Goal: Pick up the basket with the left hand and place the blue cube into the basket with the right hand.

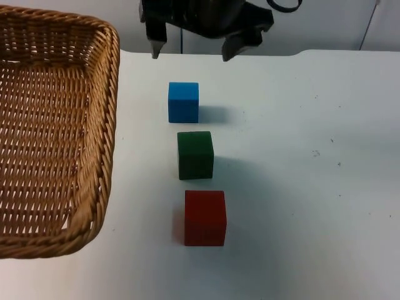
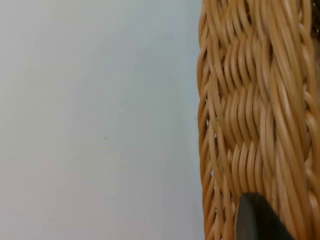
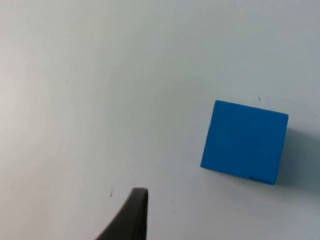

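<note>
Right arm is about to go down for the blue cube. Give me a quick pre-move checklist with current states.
1. right gripper open: ok, fingers spread wide, above the table's far edge.
2. Gripper lined up over the blue cube: not ok, it hangs beyond the cube, which sits apart from the fingertip in the right wrist view.
3. Cube free to grasp: ok, a gap separates it from the green cube; red cube lies nearer.
4. basket lifted: cannot tell.
5. left gripper grip on the rim: cannot tell.
6. Basket holds nothing yet: ok.

White table [image 1: 312, 187] carries a row of cubes: blue cube [image 1: 183, 102], green cube [image 1: 195, 155], red cube [image 1: 205, 217]
</note>
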{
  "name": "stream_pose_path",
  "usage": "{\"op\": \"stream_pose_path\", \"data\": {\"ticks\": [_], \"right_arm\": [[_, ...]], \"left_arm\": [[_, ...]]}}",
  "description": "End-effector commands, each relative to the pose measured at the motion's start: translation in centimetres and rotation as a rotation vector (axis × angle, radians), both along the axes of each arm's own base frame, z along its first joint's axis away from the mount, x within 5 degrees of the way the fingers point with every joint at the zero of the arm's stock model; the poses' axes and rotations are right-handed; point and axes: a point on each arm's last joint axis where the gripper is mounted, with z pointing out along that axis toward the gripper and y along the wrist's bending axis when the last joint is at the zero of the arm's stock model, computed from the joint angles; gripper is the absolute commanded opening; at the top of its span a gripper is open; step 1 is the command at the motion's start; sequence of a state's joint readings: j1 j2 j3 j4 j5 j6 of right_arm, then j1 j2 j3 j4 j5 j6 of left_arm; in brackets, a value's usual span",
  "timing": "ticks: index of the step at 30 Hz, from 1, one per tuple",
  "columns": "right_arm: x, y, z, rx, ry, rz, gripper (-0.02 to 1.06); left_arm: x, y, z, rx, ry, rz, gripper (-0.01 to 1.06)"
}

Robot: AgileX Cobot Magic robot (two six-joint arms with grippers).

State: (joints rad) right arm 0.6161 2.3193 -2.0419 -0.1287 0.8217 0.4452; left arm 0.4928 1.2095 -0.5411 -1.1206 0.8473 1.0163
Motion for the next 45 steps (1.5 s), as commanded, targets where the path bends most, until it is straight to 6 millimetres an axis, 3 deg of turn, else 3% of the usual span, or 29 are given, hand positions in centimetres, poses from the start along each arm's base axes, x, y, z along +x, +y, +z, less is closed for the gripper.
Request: {"op": "stream_pose_path", "data": {"ticks": [1, 12, 25, 36, 45], "right_arm": [[0.4, 0.3, -0.2, 0.025, -0.03, -0.032, 1.03], [1.8, 0.4, -3.7, 0.034, -0.054, -0.142, 1.01], [4.0, 0.9, -5.4, 0.016, -0.036, -0.177, 0.98], [4.1, 1.1, -7.0, 0.008, 0.011, -0.178, 0.97], [4.0, 1.2, -9.0, 0.001, 0.051, -0.182, 0.84]], "left_arm": [[0.1, 0.0, 0.3, -0.03, -0.015, 0.019, 0.0], [0.1, -0.1, 0.3, -0.035, -0.014, 0.013, 0.0], [0.2, -0.1, 0.3, -0.039, -0.02, 0.015, 0.0], [0.2, -0.1, 0.3, -0.04, -0.021, 0.014, 0.0], [0.2, -0.1, 0.4, -0.041, -0.022, 0.015, 0.0]]}}
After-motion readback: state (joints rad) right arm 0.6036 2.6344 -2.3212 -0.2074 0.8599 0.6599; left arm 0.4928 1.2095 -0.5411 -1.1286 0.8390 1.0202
